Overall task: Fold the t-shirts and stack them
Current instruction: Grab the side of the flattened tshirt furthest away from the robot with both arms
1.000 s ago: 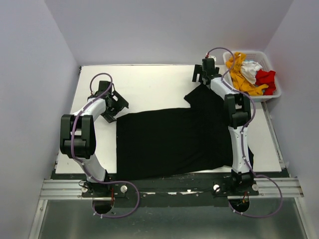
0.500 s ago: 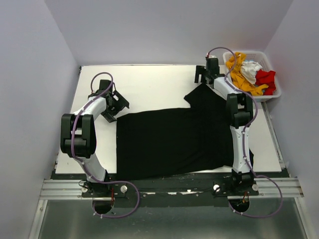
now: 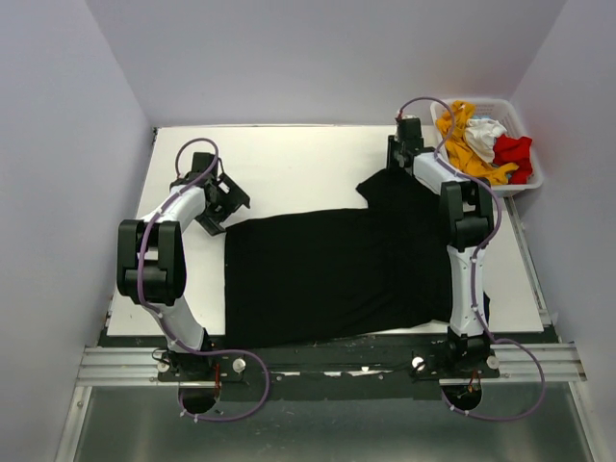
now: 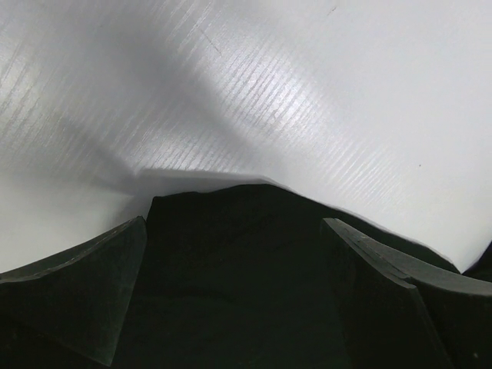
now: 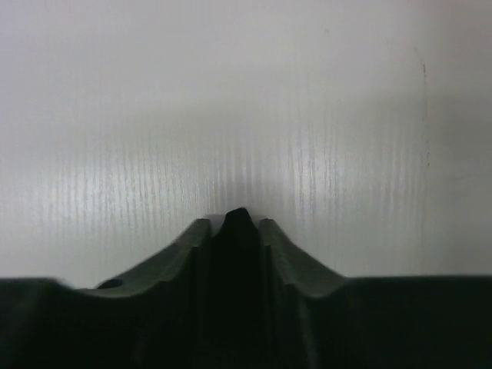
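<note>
The large black t-shirt (image 3: 337, 274) lies spread flat on the white table (image 3: 289, 164), one sleeve reaching toward the far right. At that sleeve's far tip, my right gripper (image 3: 399, 154) is down on the cloth. In the right wrist view its jaws (image 5: 237, 223) stand close together with a ridge of black cloth (image 5: 237, 261) pinched between them. My left gripper (image 3: 223, 207) is at the shirt's far left corner. In the left wrist view it is open (image 4: 234, 231), its fingers straddling that black corner (image 4: 231, 292). The orange-yellow (image 3: 462, 144), white (image 3: 484, 128) and red (image 3: 514, 154) t-shirts lie bundled at the back right.
A white plastic basket (image 3: 532, 181) at the table's far right corner holds the three coloured shirts. Bare white table stretches behind the black shirt. Grey walls close in on the left, back and right. The shirt's near hem hangs over the table's front edge.
My right gripper has lowered onto the sleeve tip and its jaws have drawn together on the black cloth. The left arm and its open gripper have stayed put.
</note>
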